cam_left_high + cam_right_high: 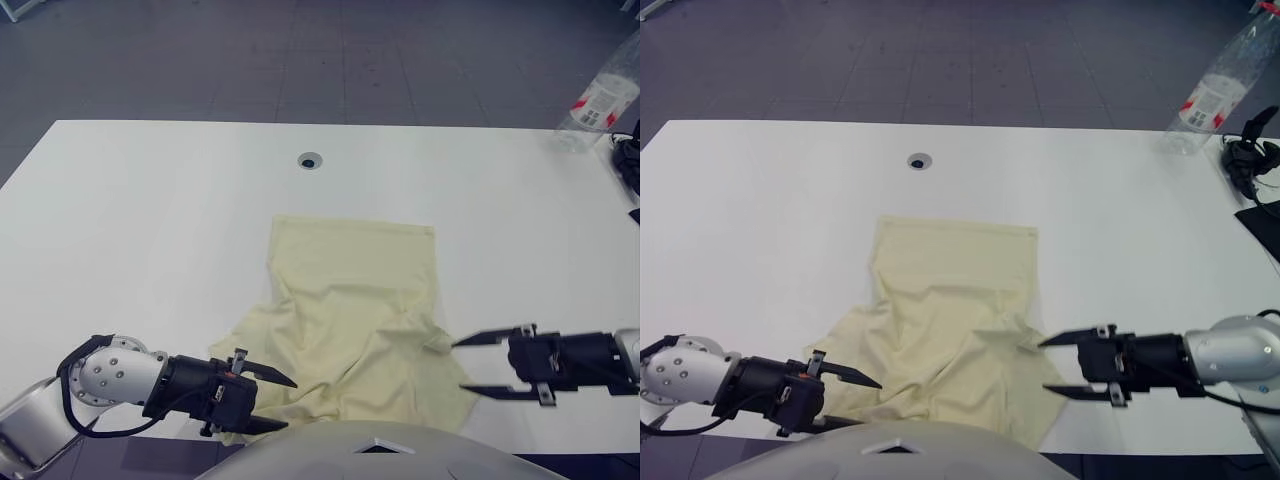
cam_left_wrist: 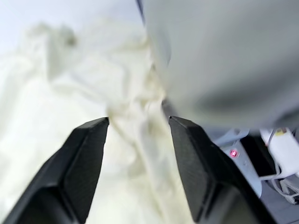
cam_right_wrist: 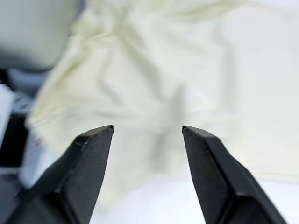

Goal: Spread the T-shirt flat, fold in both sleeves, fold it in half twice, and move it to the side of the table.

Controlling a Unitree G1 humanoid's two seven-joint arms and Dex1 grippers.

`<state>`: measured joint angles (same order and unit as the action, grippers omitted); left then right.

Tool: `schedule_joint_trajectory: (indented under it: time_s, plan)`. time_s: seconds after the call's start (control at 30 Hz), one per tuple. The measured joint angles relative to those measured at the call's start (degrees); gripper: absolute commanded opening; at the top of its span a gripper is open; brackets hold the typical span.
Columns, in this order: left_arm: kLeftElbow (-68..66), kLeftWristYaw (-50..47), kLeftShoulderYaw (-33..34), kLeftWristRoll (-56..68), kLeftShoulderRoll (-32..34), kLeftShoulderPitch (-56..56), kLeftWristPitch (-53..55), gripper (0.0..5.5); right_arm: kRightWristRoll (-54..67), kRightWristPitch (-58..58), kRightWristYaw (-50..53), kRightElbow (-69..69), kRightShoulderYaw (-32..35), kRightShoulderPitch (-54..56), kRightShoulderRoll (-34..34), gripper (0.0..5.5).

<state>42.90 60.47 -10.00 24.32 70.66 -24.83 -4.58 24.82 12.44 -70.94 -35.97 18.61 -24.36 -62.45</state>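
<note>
A pale yellow T-shirt (image 1: 350, 310) lies on the white table (image 1: 150, 220). Its far part is flat and its near part is rumpled and bunched toward the front edge. My left gripper (image 1: 282, 403) is open at the shirt's near left corner, with wrinkled cloth (image 2: 135, 154) between and beyond its fingers. My right gripper (image 1: 464, 365) is open at the shirt's near right side, just clear of a small raised fold (image 1: 436, 342). The right wrist view looks over the creased fabric (image 3: 154, 93) past both fingers.
A clear plastic bottle (image 1: 600, 100) lies at the table's far right corner, with black cables (image 1: 1245, 160) beside it. A round cable hole (image 1: 310, 160) sits in the tabletop beyond the shirt. Bare white table lies left and right of the cloth.
</note>
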Motion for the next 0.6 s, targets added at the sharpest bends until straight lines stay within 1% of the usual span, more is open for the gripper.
schedule_joint_trajectory:
  time_s: [0.07, 0.13, 0.2, 0.23, 0.27, 0.33, 0.37, 0.43, 0.47, 0.53, 0.6]
  plan:
    - [0.27, 0.14, 1.83, 1.69, -0.61, -0.62, 0.35, 3.27, -1.47, 2.47, 5.43, 2.94, -4.60, 8.88, 2.33, 3.61]
    - [0.31, 0.33, 3.78, 4.67, -2.64, 0.22, 0.70, 3.68, -8.83, 3.72, 12.09, 7.88, -12.15, 17.29, 6.24, 4.00]
    - [-1.45, -0.59, 5.09, 6.03, -5.13, 2.79, 1.59, 3.99, -14.80, 4.31, 16.84, 12.90, -18.49, 23.00, 10.03, 4.29]
    - [-2.27, -1.41, 5.57, 6.23, -6.13, 3.74, 2.13, 4.19, -16.33, 4.44, 18.25, 14.50, -20.07, 24.40, 11.48, 4.49]
    - [-4.15, -2.53, 5.88, 5.35, -7.36, 5.75, 2.96, 4.33, -20.64, 3.70, 20.91, 18.14, -23.75, 27.67, 13.89, 4.63]
    - [-6.67, -4.04, 5.99, 0.83, -9.07, 7.69, 3.24, 4.71, -27.75, 0.98, 24.31, 24.57, -29.05, 31.68, 16.37, 4.99]
    - [-7.79, -4.72, 5.68, -1.22, -9.44, 8.22, 3.27, 4.92, -30.33, -0.40, 25.11, 26.97, -31.06, 32.69, 17.15, 5.18]
    - [-10.58, -6.39, 4.05, -6.31, -11.48, 10.98, 3.65, 5.25, -34.02, -3.79, 26.84, 30.99, -34.08, 34.23, 18.48, 5.40]
    - [-12.31, -7.58, 2.67, -9.60, -12.53, 13.02, 4.55, 5.36, -35.97, -6.10, 27.98, 32.92, -35.51, 35.97, 19.21, 5.40]
    - [-15.92, -9.43, -0.27, -16.10, -14.27, 16.56, 5.69, 5.36, -40.15, -10.44, 31.22, 38.49, -38.42, 40.19, 21.29, 5.40]
    - [-18.82, -10.47, -2.45, -21.15, -15.65, 17.70, 5.90, 5.36, -43.20, -13.05, 34.17, 43.67, -40.12, 43.77, 23.19, 5.40]
